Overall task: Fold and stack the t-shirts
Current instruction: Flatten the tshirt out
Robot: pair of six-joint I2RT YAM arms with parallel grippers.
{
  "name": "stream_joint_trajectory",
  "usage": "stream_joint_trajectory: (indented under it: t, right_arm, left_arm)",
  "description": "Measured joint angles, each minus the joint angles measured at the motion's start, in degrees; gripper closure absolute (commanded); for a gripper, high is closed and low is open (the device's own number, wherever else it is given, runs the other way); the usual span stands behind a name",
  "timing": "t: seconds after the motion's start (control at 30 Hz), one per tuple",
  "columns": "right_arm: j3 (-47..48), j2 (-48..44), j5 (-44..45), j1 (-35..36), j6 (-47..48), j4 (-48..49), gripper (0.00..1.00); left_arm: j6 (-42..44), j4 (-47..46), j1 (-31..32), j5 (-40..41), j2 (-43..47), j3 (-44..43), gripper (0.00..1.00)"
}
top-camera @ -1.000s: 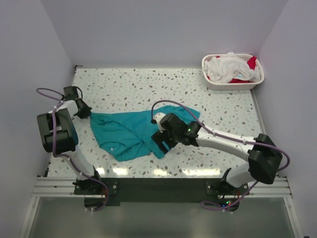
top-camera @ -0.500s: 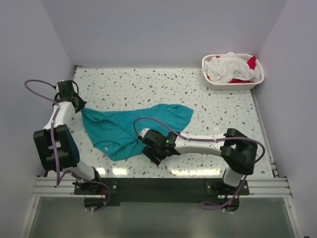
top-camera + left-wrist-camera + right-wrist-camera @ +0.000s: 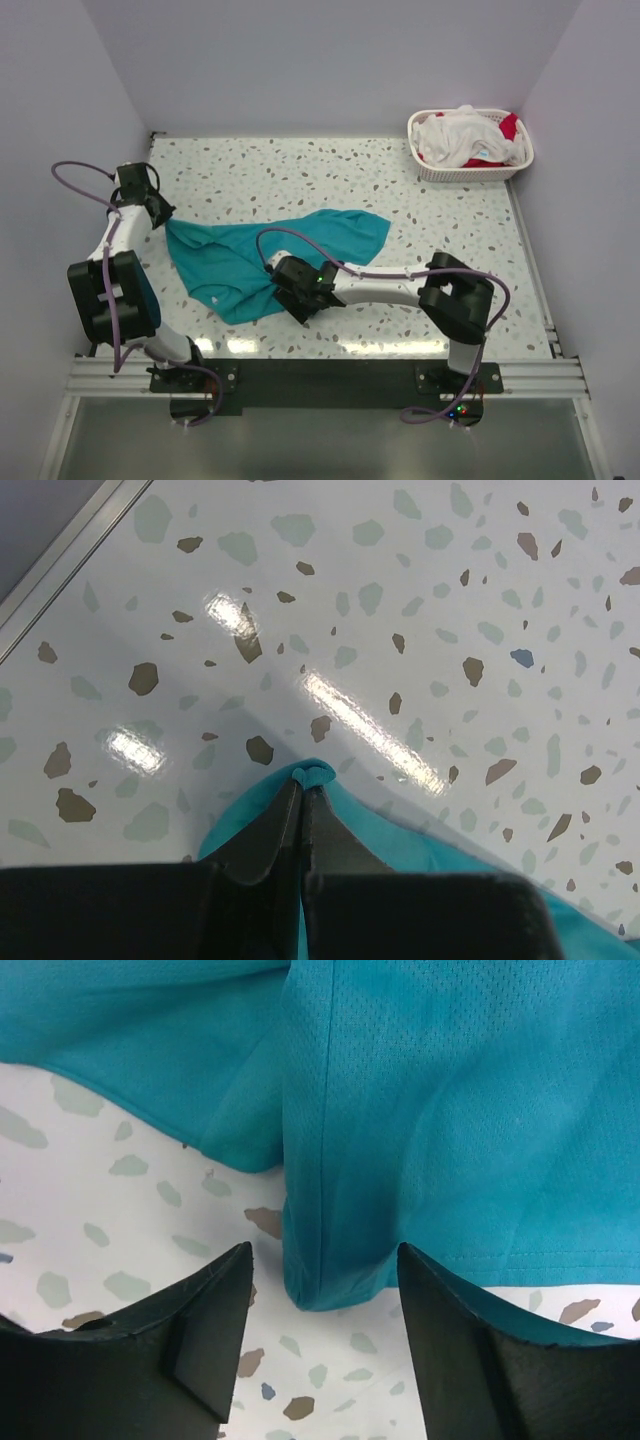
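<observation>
Two wrist views settle it: my left gripper (image 3: 303,778) pinches the teal t-shirt (image 3: 245,262), right gripper (image 3: 322,1265) gapes astride its hem; speckled table (image 3: 300,170), basket (image 3: 470,168) at two o'clock.

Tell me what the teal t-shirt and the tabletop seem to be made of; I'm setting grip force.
The teal t-shirt looks like matte athletic mesh knit, probably synthetic: fine pinholes and a stitched hem show up close. The tabletop is glossy, with terrazzo-style speckles and sharp light reflections; real stone or printed laminate, I cannot tell.
</observation>
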State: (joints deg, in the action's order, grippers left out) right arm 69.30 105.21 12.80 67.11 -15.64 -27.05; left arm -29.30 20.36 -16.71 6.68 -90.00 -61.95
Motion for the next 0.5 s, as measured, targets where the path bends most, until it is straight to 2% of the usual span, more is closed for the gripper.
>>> stream_joint_trajectory:
  t: [0.03,0.1,0.2,0.3,0.33,0.5]
  right_arm:
    - [0.42,0.63,0.33,0.00,-0.13,0.00,0.46]
    - [0.66,1.49,1.18,0.00,-0.48,-0.04,0.55]
    - [0.66,2.01,2.78,0.00,-0.85,-0.76,0.75]
    - [0.66,2.01,4.55,0.00,-0.98,-1.25,0.88]
    - [0.66,2.01,5.18,0.00,-0.92,-1.64,0.99]
    - [0.83,0.85,10.80,0.00,0.63,-4.83,1.00]
  left_arm:
    - [0.00,0.02,0.00,0.00,-0.02,0.00,1.00]
    - [0.02,0.11,0.00,0.00,-0.07,0.00,1.00]
    - [0.02,0.13,0.00,-0.02,-0.11,0.00,1.00]
    - [0.11,0.20,0.00,0.00,-0.11,0.00,1.00]
    - [0.15,0.28,0.00,0.00,-0.13,0.00,1.00]
    - [0.09,2.36,0.00,-0.02,-1.73,-2.97,1.00]
